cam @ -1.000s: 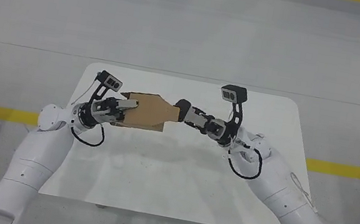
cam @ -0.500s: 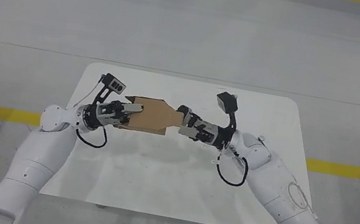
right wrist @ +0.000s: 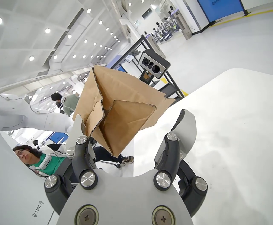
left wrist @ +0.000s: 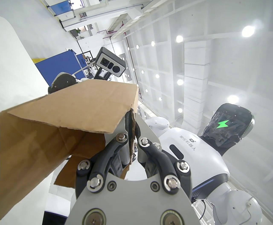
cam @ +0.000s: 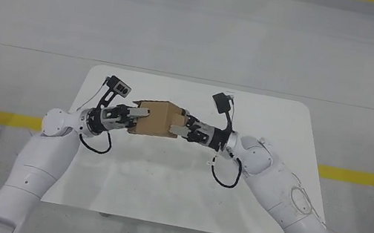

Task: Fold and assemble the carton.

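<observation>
Brown cardboard carton (cam: 155,118): partly squared, end flaps loose, raised above table (cam: 262,205).

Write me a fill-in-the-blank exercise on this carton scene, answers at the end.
The brown cardboard carton sits between the two grippers over a ____ rounded table.
The left gripper is ____ on a carton flap.
The right gripper stands ____, fingers spread beside the carton.
Missing words: white; shut; open.
</observation>
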